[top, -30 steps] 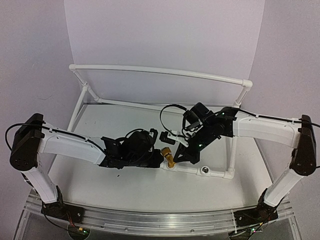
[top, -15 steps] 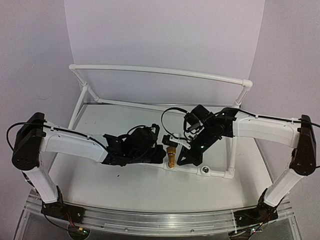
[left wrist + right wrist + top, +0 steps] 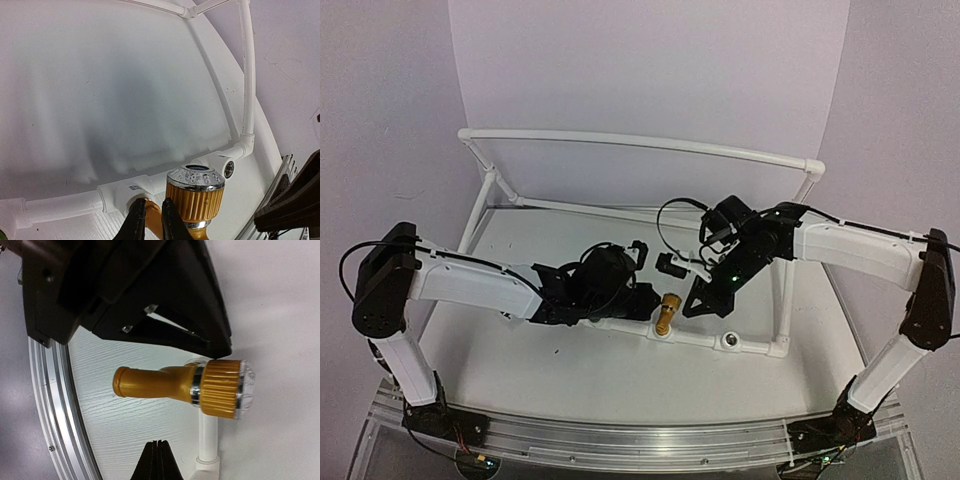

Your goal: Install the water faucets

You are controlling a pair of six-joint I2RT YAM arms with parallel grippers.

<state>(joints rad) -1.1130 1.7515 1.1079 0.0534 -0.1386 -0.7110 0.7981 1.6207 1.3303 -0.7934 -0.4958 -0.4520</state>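
Note:
The brass-gold faucet (image 3: pixel 666 314) stands in a socket of the white pipe frame's (image 3: pixel 640 143) near rail. My left gripper (image 3: pixel 645 302) is nearly shut against its side, holding nothing; in the left wrist view the fingers (image 3: pixel 135 222) are beside the gold stem just below the ribbed knob (image 3: pixel 195 197), next to the white T-fitting (image 3: pixel 125 189). My right gripper (image 3: pixel 700 306) hangs just right of the faucet, shut and empty; its fingertips (image 3: pixel 158 460) are pressed together below the faucet (image 3: pixel 165 384). The green and the dark grey faucets do not show clearly.
A free round socket (image 3: pixel 730 342) sits on the near rail right of the faucet, also in the left wrist view (image 3: pixel 228 169). The frame's right rail (image 3: pixel 246 75) and back rail enclose the white tabletop. An aluminium rail (image 3: pixel 47 405) runs along the table's near edge.
My right gripper has drawn back up and to the right, away from the faucet. My left wrist has shifted right and turned, and the brass faucet has tilted with it.

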